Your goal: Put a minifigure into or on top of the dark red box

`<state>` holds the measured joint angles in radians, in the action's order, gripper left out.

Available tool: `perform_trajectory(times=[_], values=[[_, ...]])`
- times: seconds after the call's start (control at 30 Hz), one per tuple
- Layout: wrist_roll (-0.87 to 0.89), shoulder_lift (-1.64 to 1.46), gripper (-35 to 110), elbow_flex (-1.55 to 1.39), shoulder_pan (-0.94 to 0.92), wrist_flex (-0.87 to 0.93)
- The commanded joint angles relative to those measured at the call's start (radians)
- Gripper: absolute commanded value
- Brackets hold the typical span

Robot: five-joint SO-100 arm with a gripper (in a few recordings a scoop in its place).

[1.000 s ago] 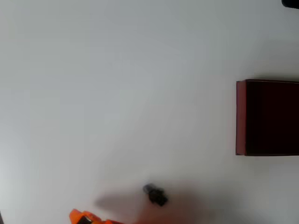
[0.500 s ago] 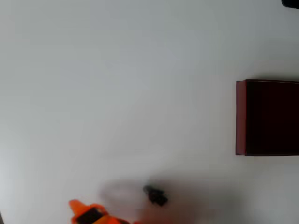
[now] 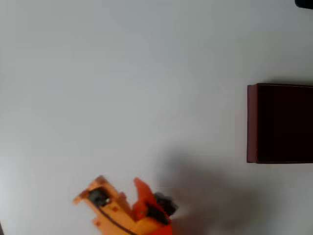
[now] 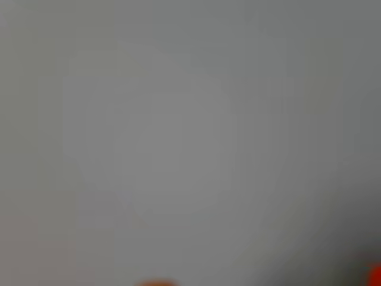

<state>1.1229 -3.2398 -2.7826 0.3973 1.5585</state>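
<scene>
A: Where do you stand?
B: You're on the approach: the gripper [image 3: 146,203] hangs over the minifigure [image 3: 165,202] near the table's [image 3: 122,88] lower edge in the overhead view. The jaws are partly open; whether they are still moving, I cannot tell.
A: Next?
B: Grasp it, then carry it right to the dark red box [image 3: 279,123], well apart.
</scene>
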Motion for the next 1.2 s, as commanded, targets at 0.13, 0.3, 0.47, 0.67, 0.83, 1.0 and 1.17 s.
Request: perform_trajectory(times=[0.13, 0.3, 0.47, 0.67, 0.83, 1.0, 1.17], values=[[0.143, -0.011, 19, -0.08, -0.032, 0.025], [0.127, -0.012, 19, -0.098, -0.028, 0.006], [0.021, 0.008, 20, -0.086, -0.074, -0.002], [0.035, 0.195, 21, -0.095, -0.043, -0.087], [0.1, 0.336, 21, -0.078, -0.006, -0.147], [0.124, 0.485, 22, -0.046, -0.017, -0.202], [0.077, 0.706, 22, 0.043, -0.032, -0.268]])
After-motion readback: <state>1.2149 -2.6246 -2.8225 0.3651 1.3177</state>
